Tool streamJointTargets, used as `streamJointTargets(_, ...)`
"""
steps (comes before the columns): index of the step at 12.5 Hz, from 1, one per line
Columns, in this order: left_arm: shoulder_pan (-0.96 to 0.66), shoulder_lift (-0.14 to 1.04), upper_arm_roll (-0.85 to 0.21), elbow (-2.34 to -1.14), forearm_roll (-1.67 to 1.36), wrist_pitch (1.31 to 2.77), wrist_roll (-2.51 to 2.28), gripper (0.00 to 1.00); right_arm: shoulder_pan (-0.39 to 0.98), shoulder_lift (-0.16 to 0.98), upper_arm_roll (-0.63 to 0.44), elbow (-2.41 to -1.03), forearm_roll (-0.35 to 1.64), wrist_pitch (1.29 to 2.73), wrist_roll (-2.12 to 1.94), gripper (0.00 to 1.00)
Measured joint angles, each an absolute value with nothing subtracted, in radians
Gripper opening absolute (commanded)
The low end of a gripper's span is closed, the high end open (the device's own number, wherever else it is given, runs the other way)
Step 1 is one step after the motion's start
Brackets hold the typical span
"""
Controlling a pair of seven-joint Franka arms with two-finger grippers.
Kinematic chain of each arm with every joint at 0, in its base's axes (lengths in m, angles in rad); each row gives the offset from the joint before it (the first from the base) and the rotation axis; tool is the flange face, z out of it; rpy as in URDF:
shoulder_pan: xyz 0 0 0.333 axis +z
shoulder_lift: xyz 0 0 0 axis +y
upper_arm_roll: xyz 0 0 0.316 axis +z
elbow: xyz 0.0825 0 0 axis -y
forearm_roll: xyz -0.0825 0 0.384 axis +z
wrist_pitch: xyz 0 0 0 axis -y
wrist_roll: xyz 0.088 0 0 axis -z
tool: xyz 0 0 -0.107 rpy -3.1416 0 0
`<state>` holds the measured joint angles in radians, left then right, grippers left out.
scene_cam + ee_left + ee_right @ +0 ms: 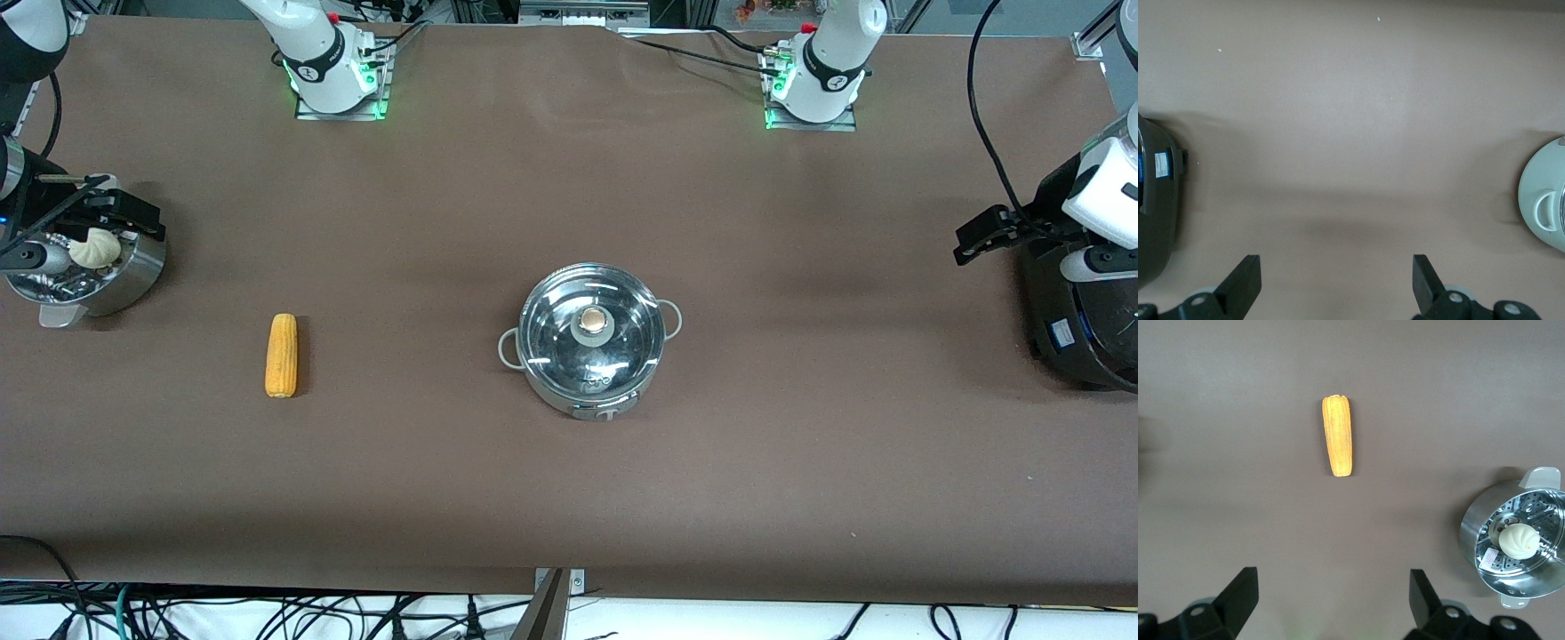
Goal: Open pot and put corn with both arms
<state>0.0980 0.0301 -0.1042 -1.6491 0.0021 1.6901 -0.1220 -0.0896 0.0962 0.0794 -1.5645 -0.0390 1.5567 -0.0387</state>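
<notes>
The pot (591, 356) stands at the table's middle, closed by a glass lid with a round knob (593, 322). Its edge and one loop handle show in the left wrist view (1545, 207). The corn (281, 355) lies on the table toward the right arm's end, apart from the pot; it also shows in the right wrist view (1338, 435). My right gripper (133, 213) is open and empty, up over the handled steel bowl; its fingers frame bare table (1333, 600). My left gripper (978, 236) is open and empty, up beside the black cooker; it also shows in the left wrist view (1336, 283).
A handled steel bowl (133, 276) with a white bun (95, 249) stands at the right arm's end of the table; both also show in the right wrist view (1478, 520). A large black cooker (1080, 320) stands at the left arm's end and shows in the left wrist view (1155, 207).
</notes>
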Motion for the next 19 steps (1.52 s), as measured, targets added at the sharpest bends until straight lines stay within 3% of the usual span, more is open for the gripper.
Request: streamJointTargets(19, 0.098, 0.03, -0.104, -1.649, 0.002, 1.69, -0.122, 1.0, -0.087, 0.1, 0.083, -1.564, -0.039, 1.584, -0.039, 1.0)
